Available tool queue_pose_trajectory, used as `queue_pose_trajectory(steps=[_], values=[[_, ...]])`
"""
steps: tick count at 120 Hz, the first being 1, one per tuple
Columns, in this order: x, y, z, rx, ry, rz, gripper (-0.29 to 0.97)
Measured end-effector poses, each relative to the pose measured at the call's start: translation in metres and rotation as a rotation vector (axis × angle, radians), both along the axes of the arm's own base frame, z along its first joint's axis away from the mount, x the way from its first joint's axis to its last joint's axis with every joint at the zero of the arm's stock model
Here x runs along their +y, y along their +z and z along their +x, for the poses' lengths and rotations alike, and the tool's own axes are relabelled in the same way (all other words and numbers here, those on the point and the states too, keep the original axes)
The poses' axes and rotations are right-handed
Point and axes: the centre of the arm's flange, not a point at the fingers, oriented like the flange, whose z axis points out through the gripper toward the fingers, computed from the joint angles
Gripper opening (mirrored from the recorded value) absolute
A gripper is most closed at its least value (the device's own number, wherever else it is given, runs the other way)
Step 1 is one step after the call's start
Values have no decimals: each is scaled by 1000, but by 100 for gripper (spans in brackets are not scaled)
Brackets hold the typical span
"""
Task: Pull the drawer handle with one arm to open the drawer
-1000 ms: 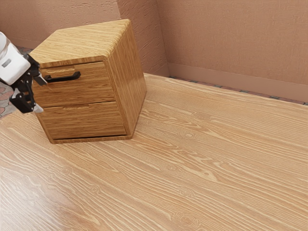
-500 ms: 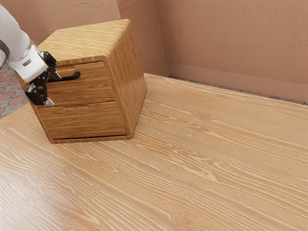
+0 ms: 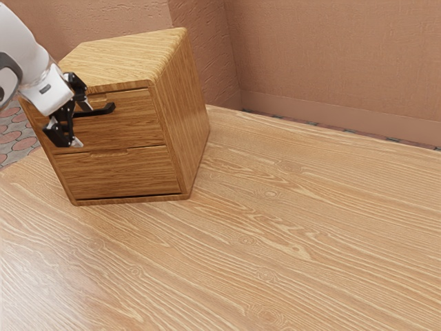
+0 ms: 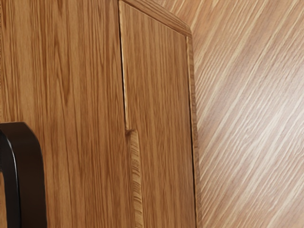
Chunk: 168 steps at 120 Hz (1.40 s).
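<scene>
**A:** What is on the table point(image 3: 289, 234)?

**B:** A small wooden cabinet point(image 3: 138, 55) with two drawers, one above the other. It stands toward the exterior view's left, near a corner of the reddish-brown wall point(image 3: 331, 48). The table has the same light wood grain as the cabinet.

**A:** Where is the handle?

**B:** The handle point(image 3: 98, 109) is a slim black bar lying level across the upper part of the top drawer point(image 3: 127, 124). The lower drawer point(image 3: 120, 172) has a plain front.

**A:** Is the top drawer open?

**B:** It looks closed. Its front sits level with the front of the lower drawer.

**A:** And the robot?

**B:** A white arm point(image 3: 24, 58) comes in from the exterior view's upper left. Its black gripper point(image 3: 77, 123) is right at the drawer front, at the end of the handle nearer the arm.

**A:** How do the jaws stand?

**B:** Wide apart, one finger above the bar and one below. They are not closed on the bar.

**A:** What does the wrist view show?

**B:** A rounded end of the handle point(image 4: 23, 175) close up, against the top drawer's front point(image 4: 71, 95). Beyond a thin seam is the lower drawer point(image 4: 159, 123), then the table point(image 4: 251, 118).
</scene>
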Motion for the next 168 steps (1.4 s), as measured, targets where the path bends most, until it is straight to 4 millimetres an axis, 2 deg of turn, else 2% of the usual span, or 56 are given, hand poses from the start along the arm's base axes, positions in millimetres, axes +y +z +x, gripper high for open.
queue_pose_trajectory(steps=[44, 80, 123, 144, 168], values=[[8, 0, 6, -17, 3, -2, 68], [19, -10, 5, -11, 20, -10, 68], [14, -20, 5, 3, 26, -17, 68], [14, -15, -6, -3, 40, -16, 61], [13, -21, -11, 7, 47, -27, 67]])
